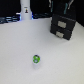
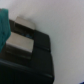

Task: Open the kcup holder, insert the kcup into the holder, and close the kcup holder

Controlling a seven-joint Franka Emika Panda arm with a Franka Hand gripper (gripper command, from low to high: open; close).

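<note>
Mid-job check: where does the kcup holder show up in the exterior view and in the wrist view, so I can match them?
Exterior view: the kcup holder stands on the white table, toward the exterior view's right, beyond the green-topped kcup.
Wrist view: the holder fills much of the picture close up, dark body with a pale front handle; the kcup is not in it.
Shared landmark: the holder's pale handles.

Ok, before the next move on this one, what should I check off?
1. Drawer open: not ok, both drawers of the kcup holder look shut.
2. Handle in sight: ok, a pale handle shows in the left part of the wrist view.
3. Kcup reachable: ok, it sits alone on the white table, green top showing.
4. Kcup in holder: not ok.
5. Claw open or shut: cannot tell, neither view shows it clearly.
</note>
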